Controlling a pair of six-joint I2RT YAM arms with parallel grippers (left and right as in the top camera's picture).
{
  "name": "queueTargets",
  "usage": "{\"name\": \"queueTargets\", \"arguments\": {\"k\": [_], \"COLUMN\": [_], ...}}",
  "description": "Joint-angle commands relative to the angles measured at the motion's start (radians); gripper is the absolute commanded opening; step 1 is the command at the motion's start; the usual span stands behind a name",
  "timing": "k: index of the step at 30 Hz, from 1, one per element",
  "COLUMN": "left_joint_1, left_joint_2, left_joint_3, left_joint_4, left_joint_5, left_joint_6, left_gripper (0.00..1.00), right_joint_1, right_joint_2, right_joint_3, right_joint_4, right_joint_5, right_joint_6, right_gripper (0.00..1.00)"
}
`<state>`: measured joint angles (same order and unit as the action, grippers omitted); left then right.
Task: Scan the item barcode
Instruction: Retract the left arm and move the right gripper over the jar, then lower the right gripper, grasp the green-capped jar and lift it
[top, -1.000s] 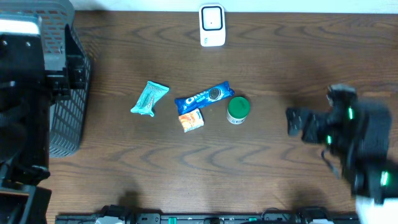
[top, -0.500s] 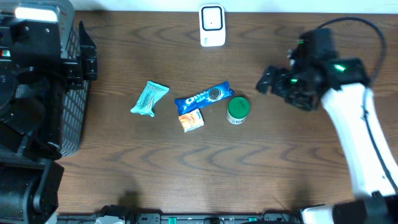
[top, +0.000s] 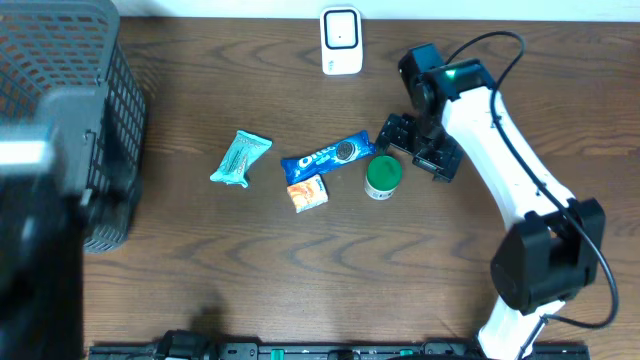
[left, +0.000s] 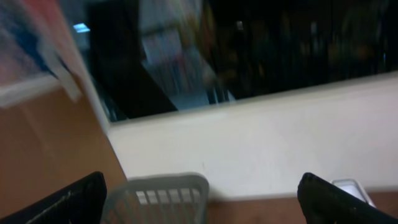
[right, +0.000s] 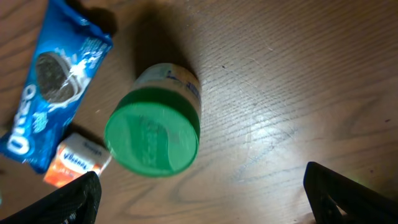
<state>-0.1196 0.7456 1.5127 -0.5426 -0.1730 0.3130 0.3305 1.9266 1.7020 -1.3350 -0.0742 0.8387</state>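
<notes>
R fingers spread wide, holding nothing, just right of the jar. Wrist view cuts them off: only the tips show, at the bottom corners. Jar stands upright mid-counter, green lid up, label mostly hidden, barcode can't be made out. Oreo pack just left of it, partly out of frame in wrist view. Small orange box against the pack's lower edge, teal packet further left. Scanner at far edge, well apart. L fingers also wide, empty. L arm is a grey blur over the basket and its wrist view is smeared.
</notes>
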Motion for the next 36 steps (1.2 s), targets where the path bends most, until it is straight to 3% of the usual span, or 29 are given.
{"name": "queueTargets", "arguments": {"k": [1,9,20,36], "left_joint_1": [0.003,0.003,0.003,0.003], "left_joint_2": [-0.110,-0.253,-0.259,-0.259], "left_joint_3": [-0.063,-0.102,-0.102,-0.102], "left_joint_4": [0.047,0.089,0.092,0.096], "left_joint_5": [0.011,0.011,0.011,0.007], "left_joint_6": [-0.008,-0.008,-0.008,0.000], "left_gripper": [0.98,0.98,0.98,0.98], "right_joint_1": [0.006,0.079,0.101,0.109], "right_joint_2": [0.014,0.091,0.170,0.190], "right_joint_3": [0.018,0.018,0.005,-0.230], "right_joint_4": [0.008,0.079,0.105,0.303], "right_joint_5": [0.020,0.024,0.025,0.013], "right_joint_6": [0.028,-0.002,-0.050,-0.062], "right_gripper": [0.99,0.99,0.99,0.98]}}
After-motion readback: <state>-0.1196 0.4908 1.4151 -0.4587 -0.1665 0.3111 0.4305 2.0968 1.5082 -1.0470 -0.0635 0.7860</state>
